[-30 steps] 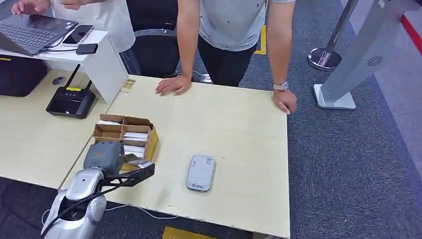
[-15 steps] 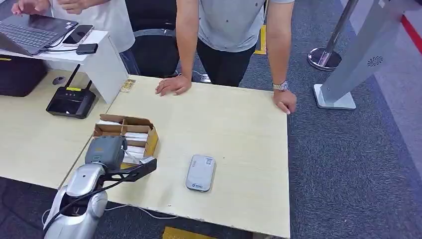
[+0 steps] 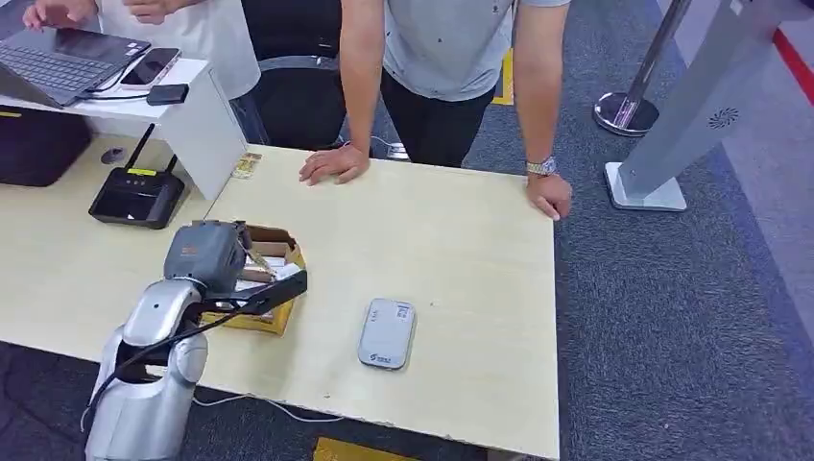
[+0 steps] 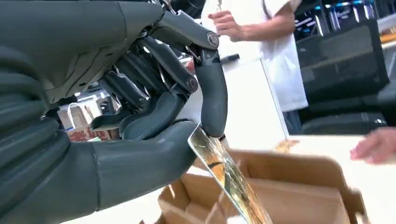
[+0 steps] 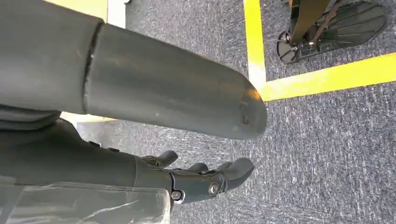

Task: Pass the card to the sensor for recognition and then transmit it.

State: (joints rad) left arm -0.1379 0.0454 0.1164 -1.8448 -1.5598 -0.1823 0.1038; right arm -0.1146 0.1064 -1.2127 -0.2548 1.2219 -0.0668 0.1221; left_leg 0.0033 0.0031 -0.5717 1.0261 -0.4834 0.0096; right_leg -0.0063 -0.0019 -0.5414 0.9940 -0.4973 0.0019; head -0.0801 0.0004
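Observation:
My left hand point(image 3: 206, 254) hovers over the open cardboard box point(image 3: 251, 323) on the light wooden table point(image 3: 461, 250). In the left wrist view its thumb and a dark finger pinch a thin glossy card point(image 4: 229, 179) by one end, and the card slants down toward the box point(image 4: 299, 186). To the right of the box, apart from the hand, the grey-white sensor device point(image 3: 386, 333) lies flat. My right hand point(image 5: 196, 179) hangs over the grey carpet, fingers loosely spread, holding nothing.
A person leans on the table's far edge with one hand point(image 3: 333, 163) and the other hand point(image 3: 549, 195). A black router point(image 3: 137, 197) sits at the left, with a laptop point(image 3: 58, 58) and phone point(image 3: 149, 67) beyond. A kiosk base point(image 3: 645, 187) stands at the right.
My left arm has risen and moved forward over the box with the card pinched in the hand, now covering much of the box. The sensor and the person's hands have stayed put.

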